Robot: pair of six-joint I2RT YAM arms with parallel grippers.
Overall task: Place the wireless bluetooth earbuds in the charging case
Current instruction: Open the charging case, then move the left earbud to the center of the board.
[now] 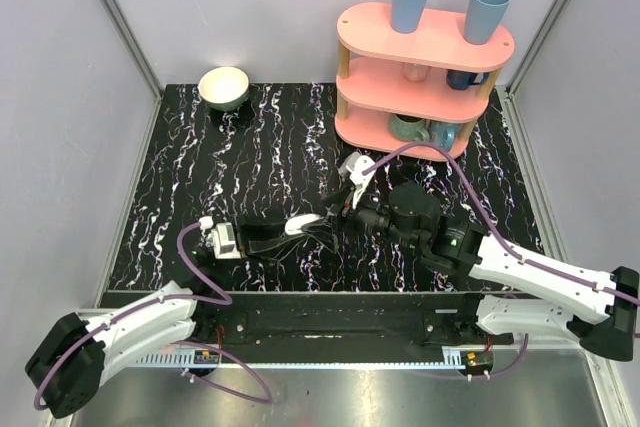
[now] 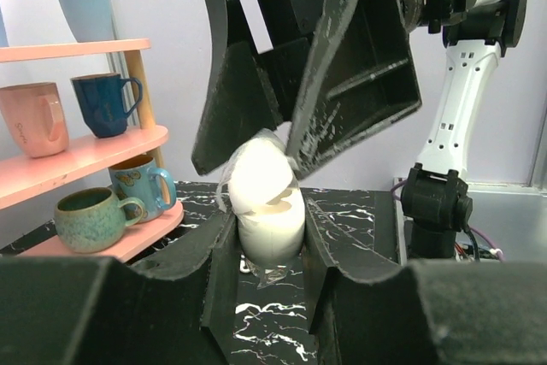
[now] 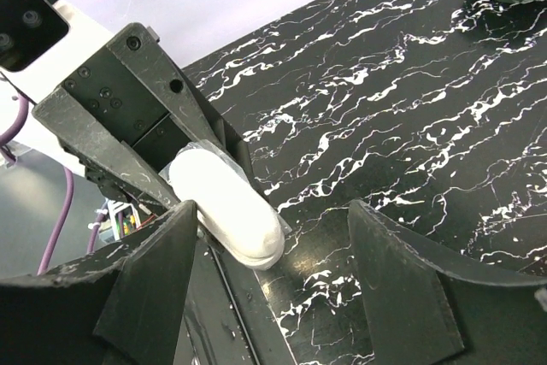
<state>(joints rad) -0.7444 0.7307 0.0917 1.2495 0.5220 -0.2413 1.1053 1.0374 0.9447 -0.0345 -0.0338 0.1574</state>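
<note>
Two-handedly working near the middle of the table's (image 1: 200, 167) front edge: pinching the charging case (image 2: 267, 203) between the left gripper's (image 2: 269, 230) closed jaws, probably steadying it; straddling its tilted, seemingly ajar lid with the right gripper's (image 3: 273, 211) wide-spread, empty jaws, likely prising it up. Failing to spot the earbuds; cannot tell whether already inside.
</note>
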